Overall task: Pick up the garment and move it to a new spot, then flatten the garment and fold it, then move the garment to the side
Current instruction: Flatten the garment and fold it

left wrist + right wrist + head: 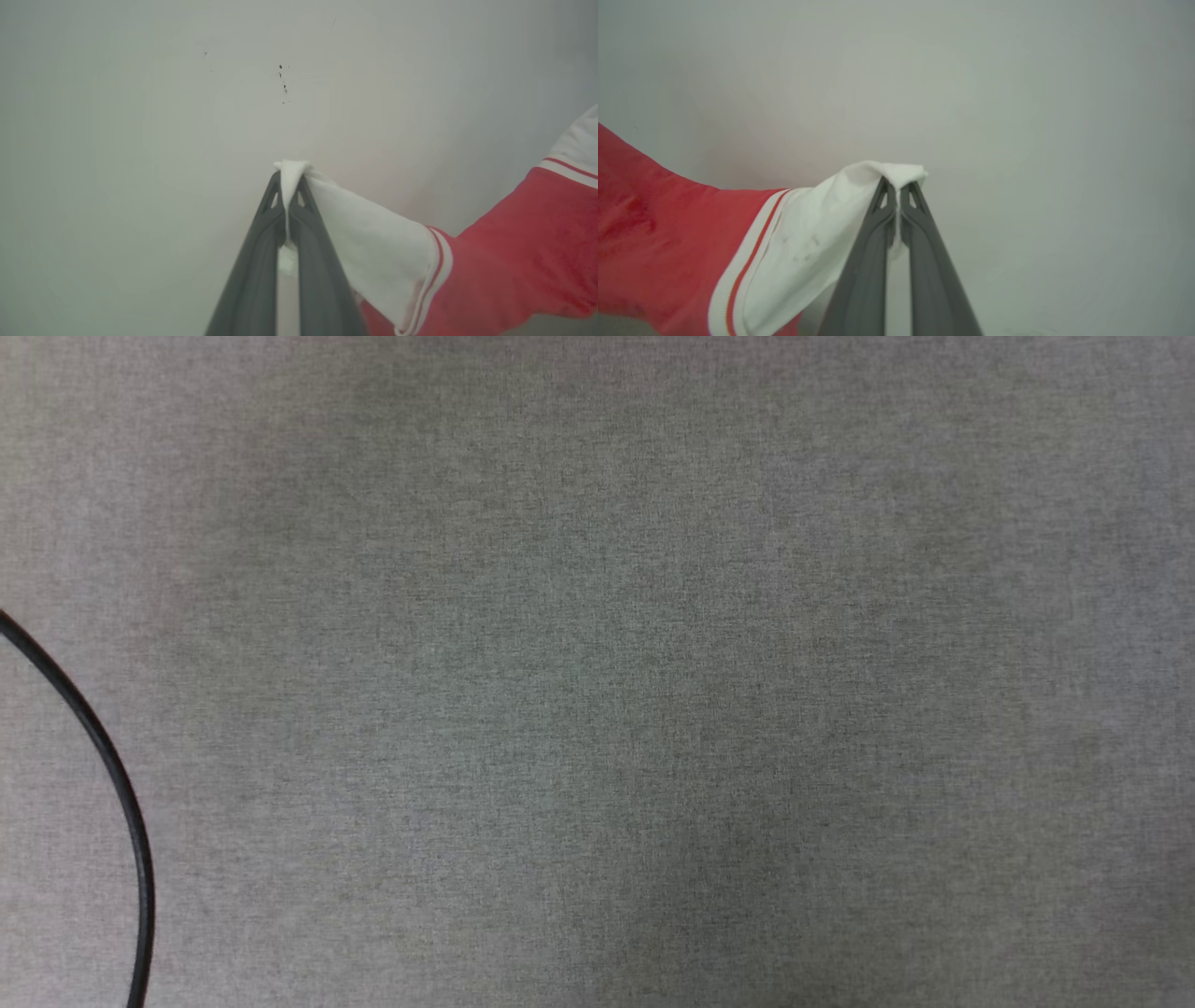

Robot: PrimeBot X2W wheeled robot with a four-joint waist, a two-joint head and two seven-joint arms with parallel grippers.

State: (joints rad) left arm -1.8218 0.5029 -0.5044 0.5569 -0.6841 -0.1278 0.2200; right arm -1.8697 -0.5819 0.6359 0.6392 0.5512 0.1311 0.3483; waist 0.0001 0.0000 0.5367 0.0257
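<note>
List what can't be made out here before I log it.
The red jersey: body and any lettering run off the right and bottom edges of the left wrist view, the left edge of the right wrist view.
Sleeve cloth pinched in the left gripper and right gripper: hidden between shut fingers.
The black cable, head view: both ends cut off at the left and bottom edges.

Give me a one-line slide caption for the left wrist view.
Left gripper shut on the white sleeve of a red jersey, against a pale surface.
</note>
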